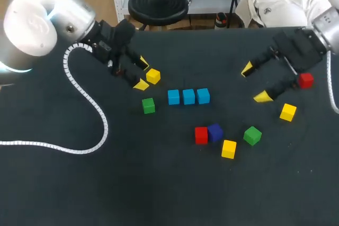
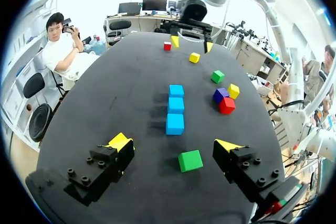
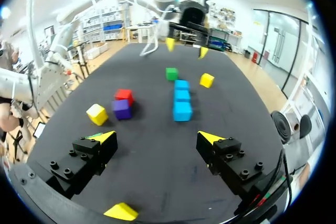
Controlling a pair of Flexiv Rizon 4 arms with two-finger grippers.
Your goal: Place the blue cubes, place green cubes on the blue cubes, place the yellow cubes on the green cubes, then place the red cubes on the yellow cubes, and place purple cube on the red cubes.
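Head view shows the base layer done: three blue cubes (image 1: pixel 188 97) sit in a row mid-table with small gaps between them. Nothing is stacked on them yet, so every upper layer is left. One green cube (image 1: pixel 148 105) lies near the row's left end, and the other green cube (image 1: pixel 252 135) is well apart to the right. The three yellow cubes (image 1: pixel 228 148) are scattered. A red cube (image 1: pixel 201 135) touches the purple cube (image 1: pixel 215 132), and a second red cube (image 1: pixel 305 80) lies by the right arm's wrist. By my reading, the greens come next.

The left gripper (image 1: pixel 142 73) has its fingers spread wide and pinches nothing. In the left wrist view the near green cube lies on the table between the spread fingers, untouched. One yellow cube (image 1: pixel 153 76) sits close to its tips — touching or not, I cannot tell. The right gripper (image 1: pixel 255 83) is likewise wide open and empty, apart from the row.
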